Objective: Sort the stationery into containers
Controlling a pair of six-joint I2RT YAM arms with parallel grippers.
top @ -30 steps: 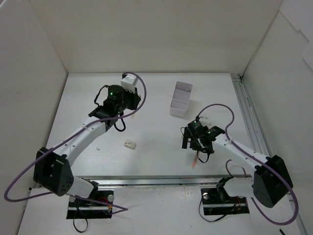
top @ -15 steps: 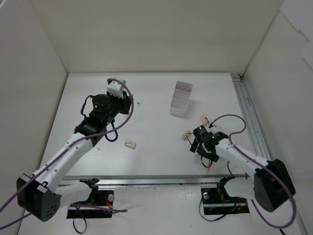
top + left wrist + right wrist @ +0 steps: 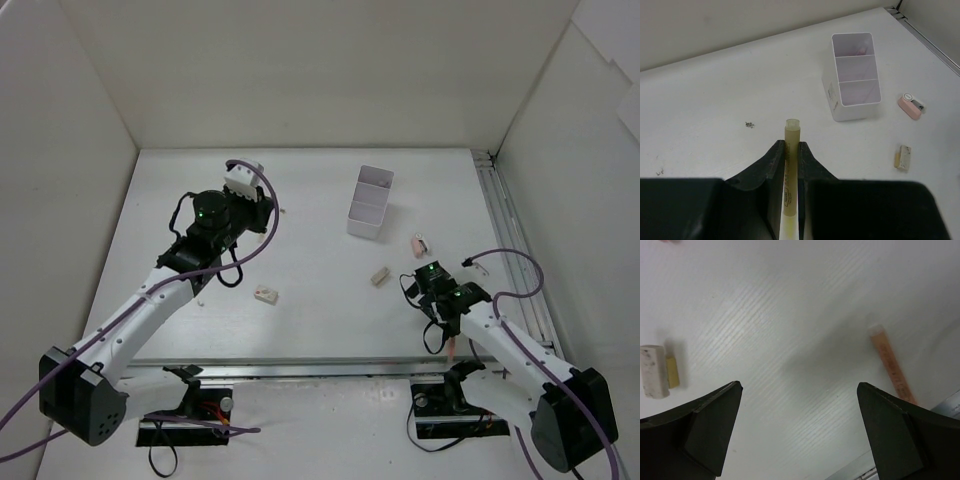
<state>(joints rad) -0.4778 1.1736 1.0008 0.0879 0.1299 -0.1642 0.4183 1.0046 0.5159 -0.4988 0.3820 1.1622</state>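
**Status: yellow pen held at left, right gripper open over the table**

1. Left gripper (image 3: 791,146): I see its fingers clamped on the yellow pen (image 3: 792,131). The pen runs lengthwise between them, and its capped end sticks out past the fingertips. The gripper hangs above the table (image 3: 320,320), left of the box (image 3: 369,203) and well apart from it.

2. Right gripper (image 3: 797,387): I see its fingers spread wide with nothing between them, only bare table below. In its wrist view the eraser (image 3: 655,371) lies off to the left and the orange pen (image 3: 892,367) off to the right. Neither touches a finger.

3. Box: it stands upright toward the far middle of the table, with three compartments in a row.

4. Loose stationery, all lying flat on the table:
   - The pink piece (image 3: 420,243) lies right of the box, near it.
   - The eraser lies nearer than the box, between it and the right arm.
   - The block (image 3: 266,294) lies in the left-centre area, well apart from the box.
   - The orange pen lies at the near right, just beside the rail (image 3: 330,368).
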